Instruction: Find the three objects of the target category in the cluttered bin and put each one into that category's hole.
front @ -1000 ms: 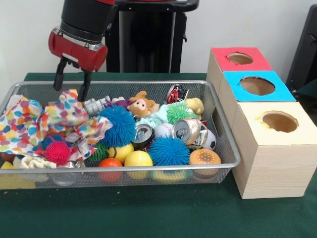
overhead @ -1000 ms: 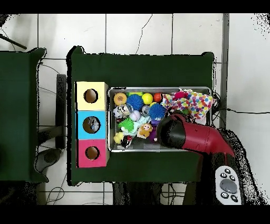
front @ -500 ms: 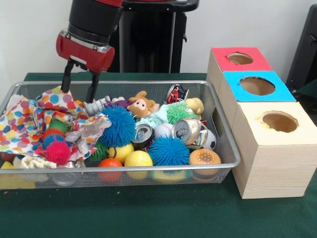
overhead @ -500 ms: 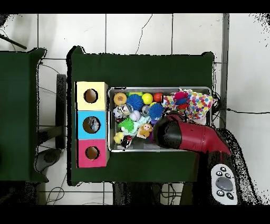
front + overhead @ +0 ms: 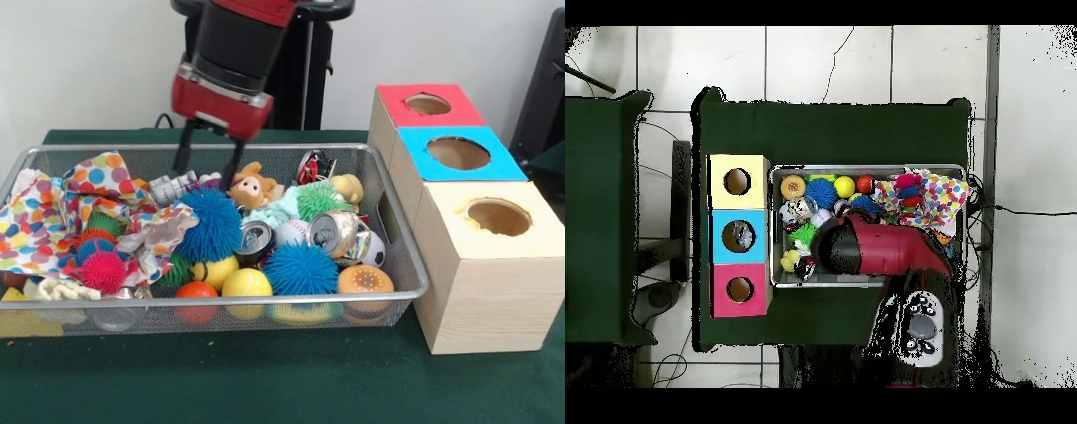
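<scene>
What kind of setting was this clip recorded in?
Most likely a robotics lab test bench: a green-covered table on a tiled floor, holding a wire bin of mixed toys and cans beside three wooden boxes with holes, and the arm's open pincer above the bin.

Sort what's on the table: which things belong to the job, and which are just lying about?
Job: wire bin; red box, blue box, yellow box with holes; open pincer hanging over the bin.

Lying about, target category unclear: spotted cloth, spiky balls, cans, plush animal.
</scene>
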Robot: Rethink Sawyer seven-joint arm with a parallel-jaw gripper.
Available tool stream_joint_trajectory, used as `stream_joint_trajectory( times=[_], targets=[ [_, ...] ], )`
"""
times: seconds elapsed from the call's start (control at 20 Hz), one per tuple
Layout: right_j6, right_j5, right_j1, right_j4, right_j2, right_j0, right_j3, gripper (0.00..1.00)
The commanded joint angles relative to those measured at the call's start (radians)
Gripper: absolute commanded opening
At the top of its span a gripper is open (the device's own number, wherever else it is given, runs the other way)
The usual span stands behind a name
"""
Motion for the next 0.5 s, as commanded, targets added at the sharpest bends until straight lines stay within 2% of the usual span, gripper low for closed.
stream_joint_trajectory(
  times=[0.05,0.5],
  targets=[
    [0.154,0.214,0.088,0.012,-0.077,0.131,-0.096,1.00],
    [0.204,0.170,0.129,0.067,-0.098,0.169,-0.093,1.00]
  ],
)
